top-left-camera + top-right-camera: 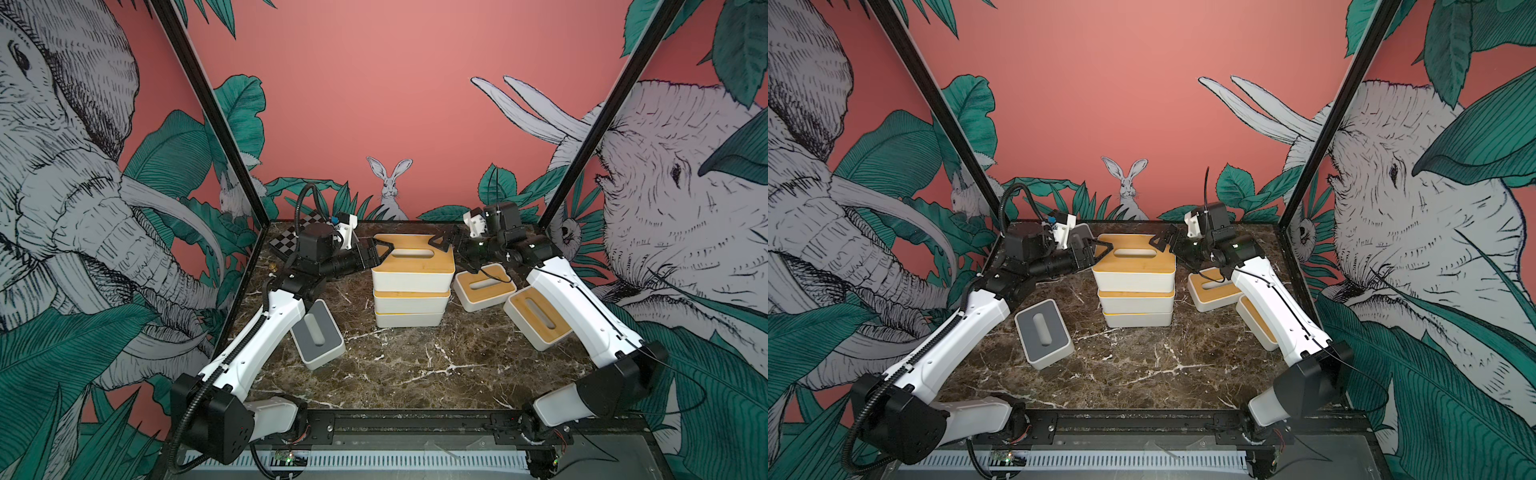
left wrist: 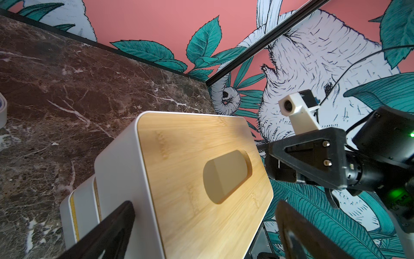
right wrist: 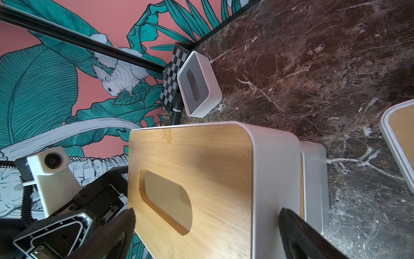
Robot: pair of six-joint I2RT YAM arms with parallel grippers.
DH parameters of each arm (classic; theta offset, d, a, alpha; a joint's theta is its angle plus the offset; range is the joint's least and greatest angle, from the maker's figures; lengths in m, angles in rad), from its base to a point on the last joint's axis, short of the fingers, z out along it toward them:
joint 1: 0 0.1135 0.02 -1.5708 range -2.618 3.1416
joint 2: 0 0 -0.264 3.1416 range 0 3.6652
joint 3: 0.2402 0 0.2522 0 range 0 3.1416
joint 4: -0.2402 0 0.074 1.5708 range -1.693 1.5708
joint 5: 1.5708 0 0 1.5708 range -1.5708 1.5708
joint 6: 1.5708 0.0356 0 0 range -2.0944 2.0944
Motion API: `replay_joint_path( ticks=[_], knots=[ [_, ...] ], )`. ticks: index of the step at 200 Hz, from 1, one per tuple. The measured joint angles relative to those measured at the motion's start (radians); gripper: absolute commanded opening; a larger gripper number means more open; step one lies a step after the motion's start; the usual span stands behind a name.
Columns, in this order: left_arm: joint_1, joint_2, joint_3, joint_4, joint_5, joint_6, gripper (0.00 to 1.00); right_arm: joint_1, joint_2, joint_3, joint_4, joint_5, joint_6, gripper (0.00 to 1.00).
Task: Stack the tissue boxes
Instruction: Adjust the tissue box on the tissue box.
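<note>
Three tissue boxes stand stacked mid-table: a bamboo-lid box on top, a second bamboo-lid box under it, and a yellow-rimmed box at the bottom. My left gripper is open, its jaws straddling the top box's left end. One finger lies by the white wall; the other stands clear of the far edge. My right gripper is open too, straddling the box's right end. Two more bamboo-lid boxes lie at the right. A grey-lid box lies at the left.
A second grey-lid box sits at the back left corner beside the checkerboard case. A black frame rail runs along the front edge of the marble table. Patterned walls close the sides and back.
</note>
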Motion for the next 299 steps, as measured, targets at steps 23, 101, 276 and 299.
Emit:
replay_joint_path(
  ticks=[23,101,276,299],
  knots=[
    [-0.007,0.0,0.0,0.003,-0.01,-0.006,0.99,0.0,-0.001,0.0,0.0,0.007,0.0,0.99],
    [-0.019,-0.022,-0.014,0.008,-0.022,-0.017,0.99,0.0,-0.014,-0.025,0.007,0.011,0.005,0.99],
    [-0.03,-0.068,-0.05,0.011,-0.061,-0.032,0.99,0.033,-0.028,-0.036,0.006,0.04,0.018,0.99],
    [-0.033,-0.069,-0.05,0.004,-0.071,-0.027,0.99,0.036,-0.026,-0.024,-0.012,0.046,0.013,0.99]
  ],
)
